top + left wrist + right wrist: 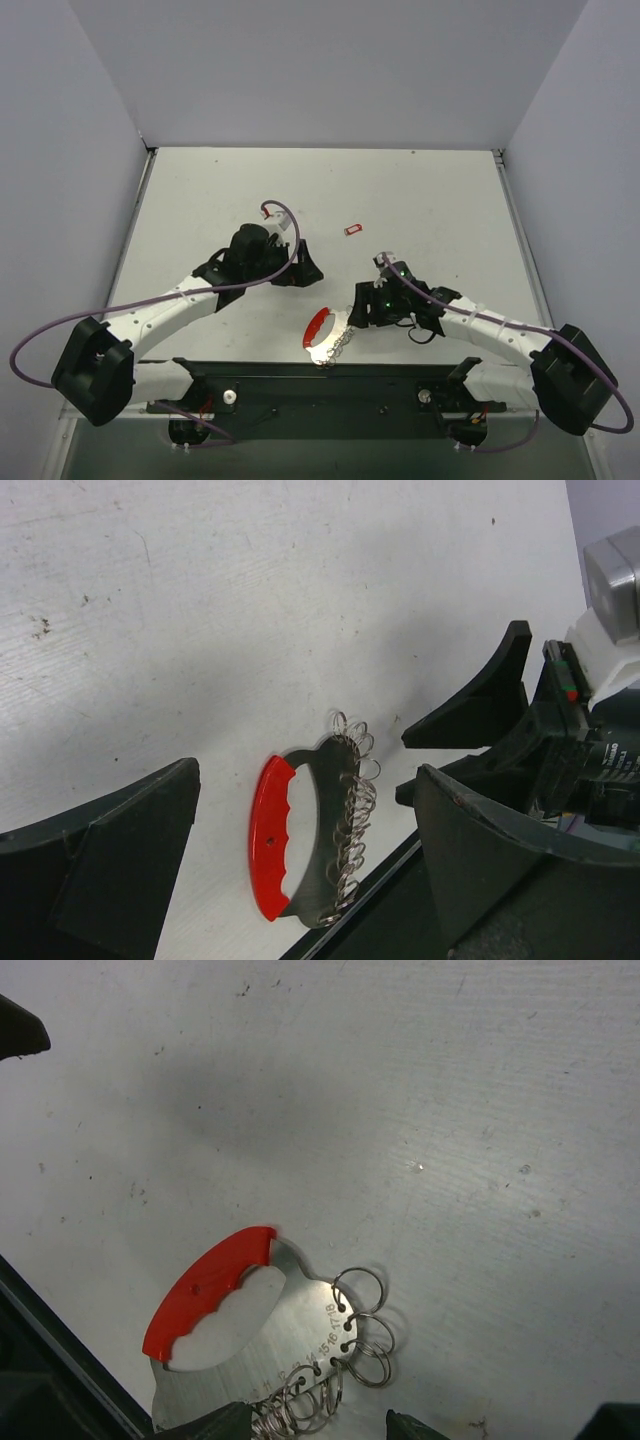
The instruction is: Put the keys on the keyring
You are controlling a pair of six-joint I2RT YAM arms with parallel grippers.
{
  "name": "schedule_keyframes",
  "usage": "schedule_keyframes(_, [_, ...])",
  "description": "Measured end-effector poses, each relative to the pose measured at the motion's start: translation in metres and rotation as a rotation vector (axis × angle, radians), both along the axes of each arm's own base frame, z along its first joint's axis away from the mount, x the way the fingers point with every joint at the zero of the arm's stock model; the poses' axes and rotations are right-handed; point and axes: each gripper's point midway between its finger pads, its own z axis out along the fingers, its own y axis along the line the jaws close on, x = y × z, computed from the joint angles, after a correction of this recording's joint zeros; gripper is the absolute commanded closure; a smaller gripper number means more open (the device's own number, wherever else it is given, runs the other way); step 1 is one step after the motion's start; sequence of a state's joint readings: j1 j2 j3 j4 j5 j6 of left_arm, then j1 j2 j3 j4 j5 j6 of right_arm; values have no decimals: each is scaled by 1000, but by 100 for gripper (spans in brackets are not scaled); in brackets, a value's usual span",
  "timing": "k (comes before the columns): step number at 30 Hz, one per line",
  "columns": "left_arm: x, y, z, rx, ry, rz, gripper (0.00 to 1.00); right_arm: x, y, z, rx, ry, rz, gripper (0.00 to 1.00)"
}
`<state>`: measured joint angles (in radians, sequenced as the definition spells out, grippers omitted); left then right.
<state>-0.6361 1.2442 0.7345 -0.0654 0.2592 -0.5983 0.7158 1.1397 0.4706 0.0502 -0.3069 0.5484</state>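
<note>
1. Right at the tips of the right pincer (355,310) lies the keyring (210,1285), flat on the surface (430,200), with its red grip on one side and its silver wire rings (362,1335) fanned along the steel edge.
2. That right pincer stands half-wide, with a finger on either side of the ring bunch. There's a clear gap, and I can't call contact from here, let alone a clamp.
3. The left pincer (308,272) is as wide as can be, with nothing in it. It hovers just off the keyring's red side, and its wrist view frames the keyring between its fingers.
4. The keys (352,230), really one tiny red tag, lie alone well beyond both pincers, farther out across the surface, touched by nothing.
5. The score as I read it: nothing threaded, the keyring not lifted, the tag not picked up.
6. Left to do: secure the keyring, fetch the tag and work it onto a wire ring, which is practically the whole job.
</note>
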Motion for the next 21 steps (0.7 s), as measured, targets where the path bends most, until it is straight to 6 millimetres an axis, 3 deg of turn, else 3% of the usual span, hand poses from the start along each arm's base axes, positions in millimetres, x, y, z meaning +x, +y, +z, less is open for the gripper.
schedule_keyframes(5, [4, 1, -1, 27, -1, 15, 2, -11, 11, 2, -64, -9, 64, 48])
schedule_keyframes(12, [1, 23, -30, 159, 70, 74, 3, -24, 45, 21, -170, -127, 205, 52])
schedule_keyframes(15, [3, 35, -36, 191, 90, 104, 3, -30, 50, 14, -231, -144, 236, 55])
schedule_keyframes(21, [11, 52, -40, 207, 113, 154, 3, -39, 42, -9, -370, -142, 267, 60])
